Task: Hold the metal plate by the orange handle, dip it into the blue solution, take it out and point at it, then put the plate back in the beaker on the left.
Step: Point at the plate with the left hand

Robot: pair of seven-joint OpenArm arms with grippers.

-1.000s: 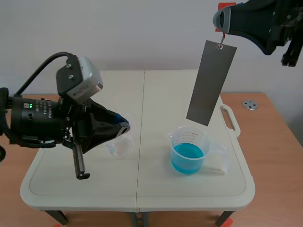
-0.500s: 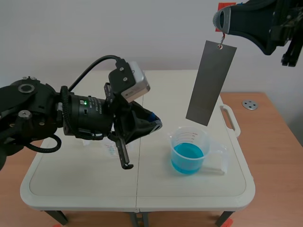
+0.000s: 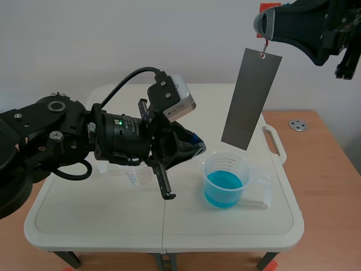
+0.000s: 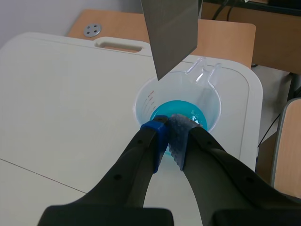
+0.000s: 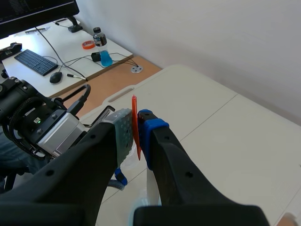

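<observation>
A grey metal plate (image 3: 251,99) hangs upright from a thin orange handle (image 5: 134,121), above and just behind the beaker of blue solution (image 3: 225,179). My right gripper (image 3: 265,25) is high at the top right, shut on that handle. My left gripper (image 3: 194,148) has come past the table's middle, shut on nothing, its tips just left of the blue beaker and below the plate's lower edge. In the left wrist view my left gripper's pads (image 4: 176,136) meet over the blue beaker's (image 4: 141,106) near rim, with the plate (image 4: 169,33) ahead. The clear empty beaker (image 3: 139,176) is partly hidden behind the left arm.
The white folding table (image 3: 237,226) has a carry handle (image 3: 274,144) at its right edge. A metal disc (image 3: 297,125) lies on the wooden desk beyond. The left arm's (image 5: 42,125) body and cable span the table's left half.
My left arm has swung right from the empty beaker, bringing its shut gripper up beside the blue beaker and under the plate. The right arm and plate have stayed still.
</observation>
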